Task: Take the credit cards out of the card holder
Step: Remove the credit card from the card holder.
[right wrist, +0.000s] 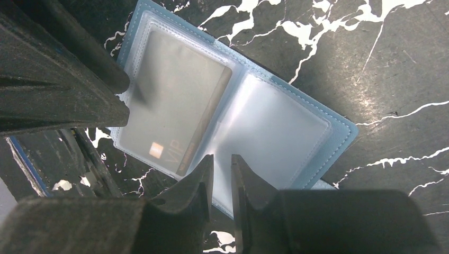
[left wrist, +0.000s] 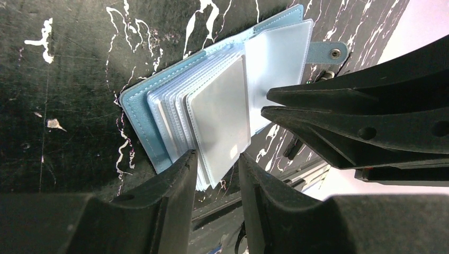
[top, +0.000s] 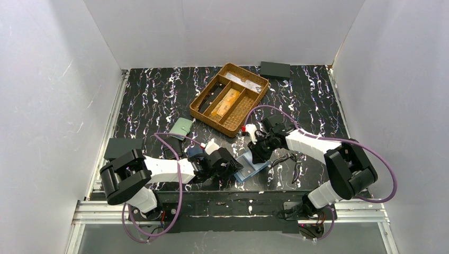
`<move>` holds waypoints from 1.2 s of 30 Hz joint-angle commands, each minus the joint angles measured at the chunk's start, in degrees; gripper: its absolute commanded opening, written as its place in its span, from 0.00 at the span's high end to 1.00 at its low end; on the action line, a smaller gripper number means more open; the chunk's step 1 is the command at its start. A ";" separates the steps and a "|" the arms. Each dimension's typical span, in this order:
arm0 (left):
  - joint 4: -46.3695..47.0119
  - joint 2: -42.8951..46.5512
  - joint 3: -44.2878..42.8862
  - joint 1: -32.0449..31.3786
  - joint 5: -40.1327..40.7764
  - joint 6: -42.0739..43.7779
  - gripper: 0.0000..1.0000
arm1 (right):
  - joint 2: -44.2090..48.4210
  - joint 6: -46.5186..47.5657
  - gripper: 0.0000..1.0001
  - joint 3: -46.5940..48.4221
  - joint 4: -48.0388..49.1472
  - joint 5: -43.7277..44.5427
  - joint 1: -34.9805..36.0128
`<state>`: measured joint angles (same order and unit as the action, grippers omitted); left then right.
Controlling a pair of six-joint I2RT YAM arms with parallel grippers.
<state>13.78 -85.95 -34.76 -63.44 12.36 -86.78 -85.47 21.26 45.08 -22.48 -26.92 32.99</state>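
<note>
The light blue card holder (top: pixel 252 169) lies open on the black marbled table between both grippers. In the left wrist view its clear sleeves (left wrist: pixel 212 114) fan out, and its snap tab (left wrist: pixel 329 53) points away. A card (right wrist: pixel 169 114) with an orange chip and "VIP" print sits inside the left sleeve; it looks grey through the plastic. My left gripper (left wrist: pixel 217 159) is open, and a corner of the sleeves reaches between its fingertips. My right gripper (right wrist: pixel 222 161) hovers over the holder's fold, jaws a narrow gap apart with nothing between them.
A wicker tray (top: pixel 253 100) with compartments stands behind, with orange-gold flat pieces (top: pixel 224 103) in its middle slot. A pale green wallet (top: pixel 181 127) and a darker wallet (top: pixel 172 150) lie to the left. A black box (top: pixel 275 69) rests at the back wall.
</note>
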 commanded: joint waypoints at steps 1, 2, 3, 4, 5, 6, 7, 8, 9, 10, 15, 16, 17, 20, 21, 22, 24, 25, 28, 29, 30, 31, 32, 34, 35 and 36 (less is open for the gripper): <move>-0.86 -0.57 0.04 0.48 0.47 -1.46 0.66 | -0.75 0.54 0.73 0.71 -0.03 0.20 0.47; -0.82 -0.64 0.05 0.55 0.43 -1.57 0.66 | -0.78 0.54 0.73 0.71 -0.02 0.20 0.48; -0.78 -0.70 -0.01 0.59 0.32 -1.63 0.66 | -0.80 0.62 0.73 0.71 -0.02 0.26 0.56; -0.77 -0.81 -0.10 0.66 0.22 -1.63 0.66 | -0.83 0.63 0.73 0.71 -0.02 0.28 0.56; -0.77 -0.90 -0.19 0.68 0.13 -1.53 0.66 | -0.84 0.63 0.73 0.71 -0.02 0.36 0.64; -0.77 -0.88 -0.36 0.72 0.06 -1.36 0.66 | -0.88 0.63 0.73 0.71 -0.02 0.37 0.62; -0.77 -0.98 -0.50 0.77 0.04 -1.23 0.66 | -0.92 0.67 0.73 0.71 -0.02 0.37 0.74; -0.77 -0.97 -0.63 0.83 0.03 -1.13 0.66 | -1.00 0.71 0.73 0.76 -0.09 0.37 0.80; -0.77 -0.91 -0.80 0.92 0.08 -0.80 0.66 | -1.06 0.78 0.73 0.79 -0.11 0.44 0.84; -0.77 -0.92 -1.10 1.01 0.11 -0.43 0.66 | -1.10 0.80 0.73 0.80 -0.11 0.46 0.91; -0.77 -0.50 -2.01 1.34 0.60 1.55 0.67 | -1.32 0.96 0.73 0.78 -0.11 0.72 1.23; -0.71 -0.46 -2.18 1.38 0.66 1.87 0.67 | -1.42 0.98 0.73 0.80 -0.11 0.87 1.34; -0.69 -0.45 -2.37 1.44 0.72 2.23 0.67 | -1.51 1.07 0.73 0.80 -0.15 0.94 1.43; -0.56 -0.28 -2.64 1.63 0.74 2.81 0.67 | -1.71 1.12 0.73 0.89 -0.32 1.03 1.76; -0.52 -0.31 -2.75 1.65 0.74 2.96 0.67 | -1.81 1.14 0.73 0.89 -0.29 1.07 1.80; -0.43 -0.33 -2.83 1.74 0.74 3.02 0.67 | -1.81 1.15 0.73 0.89 -0.28 1.08 1.89; -0.34 -0.48 -2.85 1.95 0.70 3.11 0.67 | -1.80 1.16 0.73 0.89 -0.29 1.08 1.97; -0.26 -0.67 -2.90 2.00 0.59 3.07 0.67 | -1.80 1.16 0.73 0.95 -0.31 1.08 1.99; 0.44 -1.01 -3.02 2.22 0.15 3.42 0.67 | -1.85 1.16 0.73 0.97 -0.37 1.08 1.99; 0.84 -1.05 -3.09 2.34 -0.06 3.79 0.67 | -1.81 1.16 0.73 0.97 -0.41 1.08 1.99; 1.48 -1.18 -3.11 2.47 -0.32 4.34 0.67 | -1.80 1.17 0.73 1.05 -0.50 1.03 1.99; 2.11 -1.24 -3.16 2.57 -0.58 4.91 0.67 | -1.80 1.20 0.73 1.18 -0.61 0.93 1.99; 2.72 -1.38 -3.20 2.68 -1.02 5.52 0.67 | -1.73 1.16 0.73 1.30 -0.75 0.72 1.99; 4.13 -1.57 -3.13 2.94 -1.72 6.89 0.67 | -1.67 1.16 0.72 1.62 -0.98 0.21 1.99; 5.07 -1.68 -3.05 3.04 -2.11 7.90 0.67 | -1.60 1.18 0.72 1.81 -1.03 -0.25 1.99; 5.96 -1.79 -2.85 3.13 -2.40 9.01 0.67 | -1.44 1.16 0.72 1.91 -1.18 -0.66 1.99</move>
<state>16.38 -86.96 -36.16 -60.95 10.57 -82.15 -86.70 21.61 45.12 -22.57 -26.00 34.63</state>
